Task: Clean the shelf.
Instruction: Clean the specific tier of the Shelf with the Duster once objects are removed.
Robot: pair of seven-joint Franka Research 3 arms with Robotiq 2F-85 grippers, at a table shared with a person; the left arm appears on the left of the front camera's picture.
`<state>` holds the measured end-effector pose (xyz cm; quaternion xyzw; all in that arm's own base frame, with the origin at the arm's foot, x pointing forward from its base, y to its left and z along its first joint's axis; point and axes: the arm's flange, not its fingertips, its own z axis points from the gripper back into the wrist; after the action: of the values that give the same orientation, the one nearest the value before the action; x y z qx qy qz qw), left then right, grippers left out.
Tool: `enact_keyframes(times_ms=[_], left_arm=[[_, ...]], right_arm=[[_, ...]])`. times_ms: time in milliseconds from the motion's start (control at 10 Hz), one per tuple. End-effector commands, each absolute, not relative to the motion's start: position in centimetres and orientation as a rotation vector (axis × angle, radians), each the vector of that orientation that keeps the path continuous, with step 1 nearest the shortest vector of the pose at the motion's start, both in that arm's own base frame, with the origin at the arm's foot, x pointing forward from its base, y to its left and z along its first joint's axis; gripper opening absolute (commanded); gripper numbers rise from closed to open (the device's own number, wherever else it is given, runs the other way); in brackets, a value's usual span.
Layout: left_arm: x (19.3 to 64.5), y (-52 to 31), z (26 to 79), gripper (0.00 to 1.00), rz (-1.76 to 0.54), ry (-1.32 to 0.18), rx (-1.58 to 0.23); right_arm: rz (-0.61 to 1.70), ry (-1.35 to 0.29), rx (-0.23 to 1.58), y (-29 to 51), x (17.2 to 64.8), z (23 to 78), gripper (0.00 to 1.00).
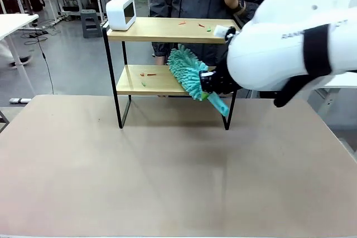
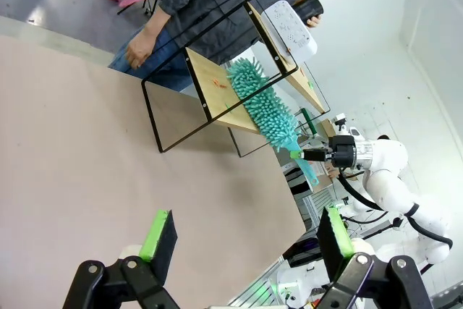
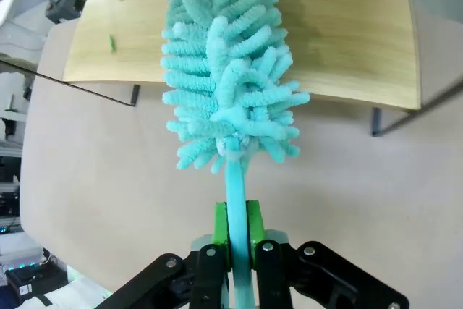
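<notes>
The shelf stands far across the surface, and my right arm hides its right end. My right jaws are clamped on the duster handle, its head over the lower board near small scraps. My left jaws stand apart.

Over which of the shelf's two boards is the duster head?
The lower board: the teal duster head is over its right end. The upper board bears a white box.
</notes>
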<state>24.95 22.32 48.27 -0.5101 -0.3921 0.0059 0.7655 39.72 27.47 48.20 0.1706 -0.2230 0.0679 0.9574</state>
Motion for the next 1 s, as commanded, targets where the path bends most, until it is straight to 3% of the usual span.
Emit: enact_keyframes(times_ms=[0, 500, 800, 900], left_arm=[[25.0, 22.3, 48.4, 1.0, -0.002, -0.875, -1.114], [25.0, 22.3, 48.4, 1.0, -0.002, -0.875, -1.114], [25.0, 22.3, 48.4, 1.0, -0.002, -0.875, -1.114], [25.0, 22.3, 48.4, 1.0, -0.002, -0.875, -1.114]], right_arm=[[0.163, -0.444, 0.345, 31.4, 40.9, 48.0, 0.13], [0.369, -0.331, 0.487, 34.1, 39.5, 48.3, 0.13], [0.629, -0.27, 0.497, 31.4, 37.9, 48.6, 0.13], [0.622, -0.285, 0.54, 29.3, 37.1, 49.6, 0.13]])
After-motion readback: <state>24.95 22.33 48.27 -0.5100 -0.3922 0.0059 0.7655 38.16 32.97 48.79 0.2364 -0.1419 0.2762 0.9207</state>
